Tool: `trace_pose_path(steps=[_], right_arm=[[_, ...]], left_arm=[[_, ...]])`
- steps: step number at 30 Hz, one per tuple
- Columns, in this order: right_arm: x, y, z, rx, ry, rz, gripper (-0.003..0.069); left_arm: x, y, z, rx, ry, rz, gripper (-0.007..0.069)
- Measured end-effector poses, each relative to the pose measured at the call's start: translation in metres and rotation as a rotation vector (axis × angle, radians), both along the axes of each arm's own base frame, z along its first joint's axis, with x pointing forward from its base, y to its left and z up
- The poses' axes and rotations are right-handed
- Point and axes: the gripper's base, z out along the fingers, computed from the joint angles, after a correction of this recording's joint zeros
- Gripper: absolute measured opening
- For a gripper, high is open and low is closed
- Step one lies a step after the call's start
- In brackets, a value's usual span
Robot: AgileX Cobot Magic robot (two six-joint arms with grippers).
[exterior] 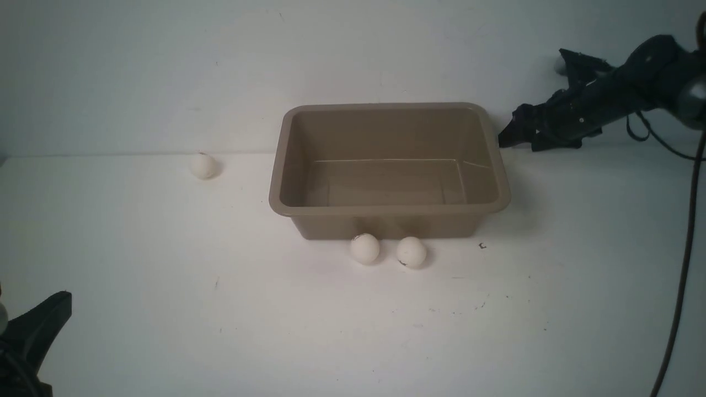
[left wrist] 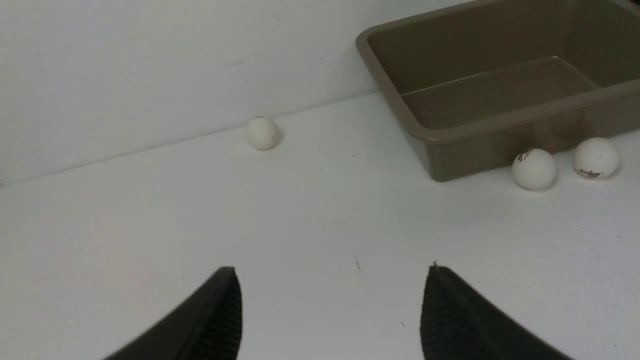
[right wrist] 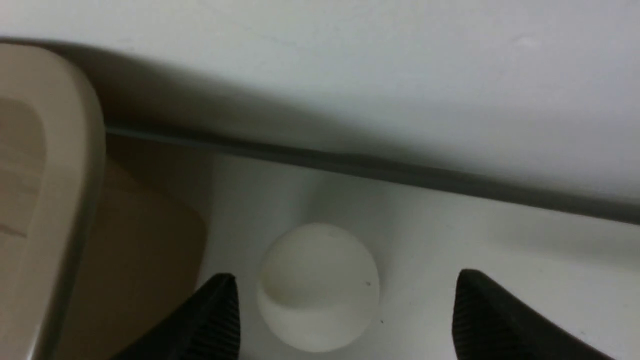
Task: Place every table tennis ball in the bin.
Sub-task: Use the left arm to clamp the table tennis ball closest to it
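Since the corner ball [right wrist: 317,287] lies on the table [exterior: 331,331] just ahead of the right gripper [right wrist: 344,274], in line with its gap but nearer one finger, we judge right arm takes it. Sphere, so no grip axis to match. Jaws wide, nothing held.

Tight room: bin [right wrist: 75,150] beside, back wall [right wrist: 350,75] just behind.

Bin empty.

Two front balls [exterior: 364,248] [exterior: 411,252] just beside bin; left ball [exterior: 203,165] well apart, nearer the left gripper [left wrist: 331,269], which is also wide and empty.

Surface smooth; we expect rolling.
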Motion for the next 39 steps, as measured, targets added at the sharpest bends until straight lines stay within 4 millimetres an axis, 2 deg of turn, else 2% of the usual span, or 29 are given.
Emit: trace_pose_path(steps=[9,13,16,20,24,30,32,35,39], right_arm=[[0.001,0.002,0.002,0.031,-0.017,-0.006,0.0514],[0.001,0.002,0.002,0.027,-0.023,0.003,0.0514],[0.001,0.002,0.002,0.019,-0.031,0.014,0.0514],[0.0,0.002,0.01,0.005,-0.049,0.038,0.0514],[-0.004,0.001,0.042,-0.036,-0.113,0.06,0.0514],[-0.011,0.001,0.081,-0.049,-0.196,0.059,0.0514],[-0.013,0.001,0.09,-0.053,-0.211,0.067,0.0514],[-0.022,0.002,0.109,-0.06,-0.224,0.098,0.0514],[-0.03,0.003,0.128,-0.063,-0.237,0.117,0.0514]], left_arm=[[0.0,0.0,0.0,0.002,0.0,0.0,0.0436],[0.001,0.003,0.001,0.059,-0.016,0.012,0.0436],[0.009,0.008,0.003,0.071,-0.046,0.061,0.0436],[0.031,0.013,0.002,0.014,-0.035,0.126,0.0436],[0.074,0.018,0.009,-0.011,0.039,0.157,0.0436],[0.122,0.02,0.019,0.016,0.127,0.134,0.044],[0.133,0.021,0.027,0.04,0.125,0.119,0.0452],[0.158,0.022,0.038,0.103,0.117,0.087,0.0516],[0.182,0.026,0.041,0.102,0.127,0.09,0.0561]])
